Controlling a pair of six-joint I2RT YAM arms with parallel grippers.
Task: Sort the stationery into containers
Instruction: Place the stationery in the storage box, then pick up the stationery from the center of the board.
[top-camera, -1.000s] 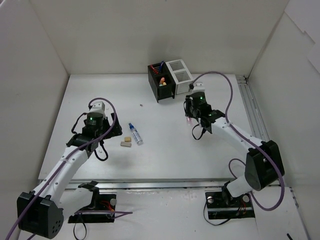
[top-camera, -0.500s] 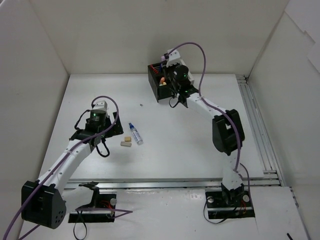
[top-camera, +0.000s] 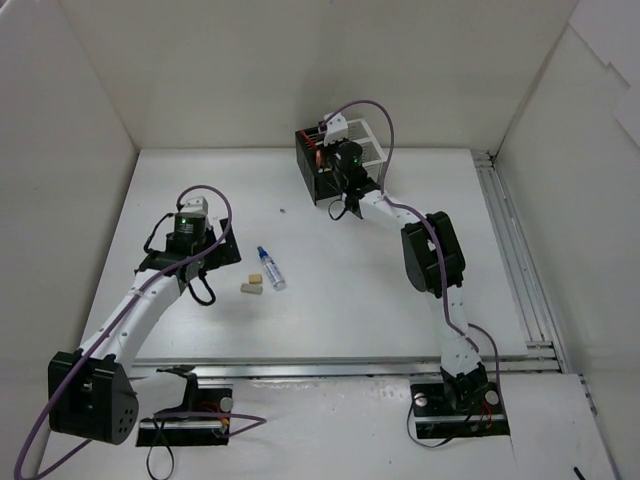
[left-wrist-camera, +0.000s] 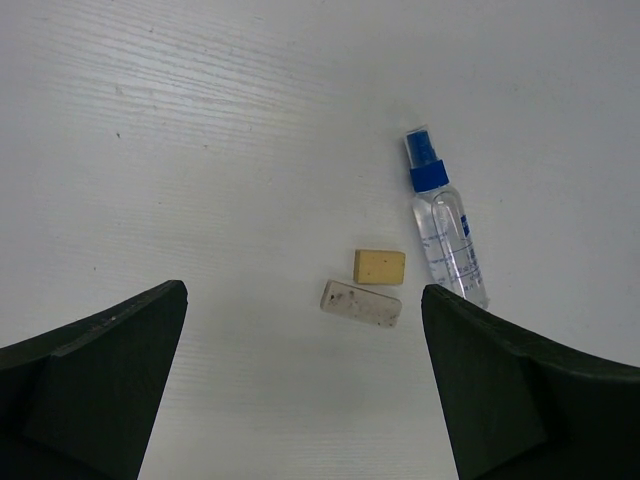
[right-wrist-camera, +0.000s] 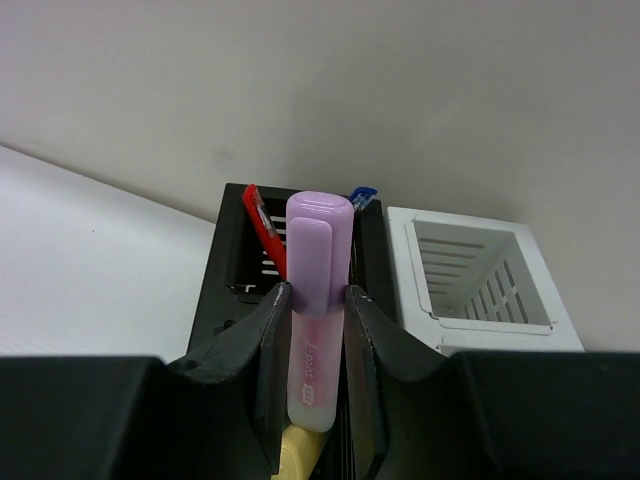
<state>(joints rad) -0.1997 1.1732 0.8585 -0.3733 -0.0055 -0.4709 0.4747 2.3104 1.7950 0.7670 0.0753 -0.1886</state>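
Table (top-camera: 350, 300) carries erasers (left-wrist-camera: 360, 303), spray bottle (left-wrist-camera: 447, 230), organizers (top-camera: 310, 165)

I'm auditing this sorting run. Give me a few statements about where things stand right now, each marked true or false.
1. The right gripper is shut on the pink highlighter. True.
2. A red pen stands in the black container. True.
3. The tan eraser and the grey eraser lie inside the black container. False: both lie on the table, beside the spray bottle.
4. The left gripper holds the spray bottle. False: its jaws are open and empty above the table.
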